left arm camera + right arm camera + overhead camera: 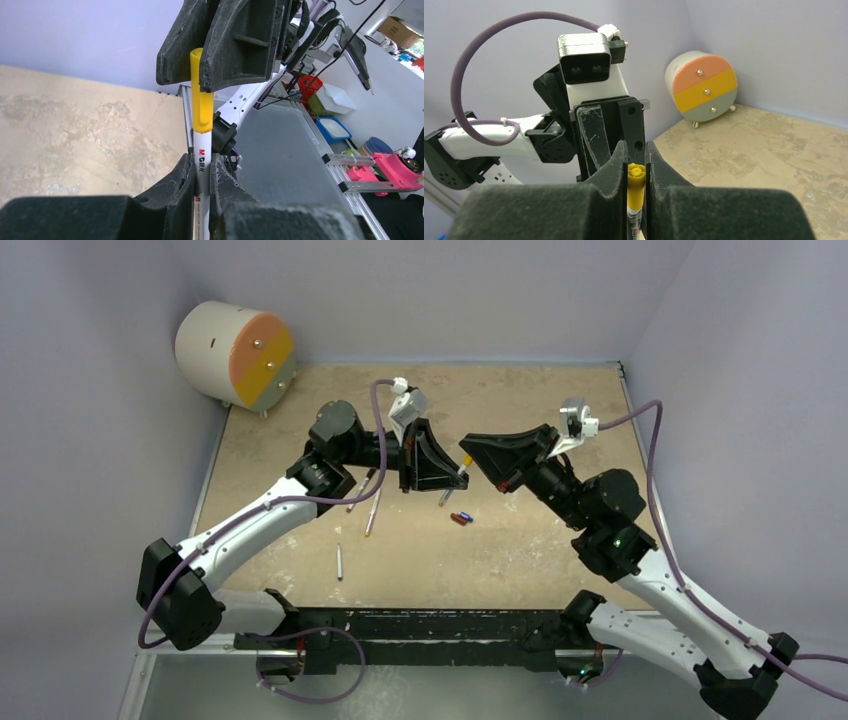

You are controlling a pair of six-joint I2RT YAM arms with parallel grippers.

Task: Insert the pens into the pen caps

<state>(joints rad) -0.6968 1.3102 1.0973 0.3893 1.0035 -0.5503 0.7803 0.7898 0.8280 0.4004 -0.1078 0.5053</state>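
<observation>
At the centre of the top view, above the mottled tan table (560,400), two black, rough-surfaced wedge tools meet tip to tip. The left tool (201,172) is clamped on the slim white barrel of a pen (202,150), and the right tool (636,160) is at the smooth yellow cap (636,182) covering its end. More thin pens (372,512) lie on the table to the lower left, and a stubby red-brown cap (457,519) and blue cap (468,516) sit side by side just below the tools.

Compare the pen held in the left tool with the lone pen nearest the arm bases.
The held pen is clamped in the left tool, the right tool at its yellow cap; the lone pen lies flat on the table, untouched. The held pen is capped; the lone pen shows no bright cap. Both are slim and pale.
</observation>
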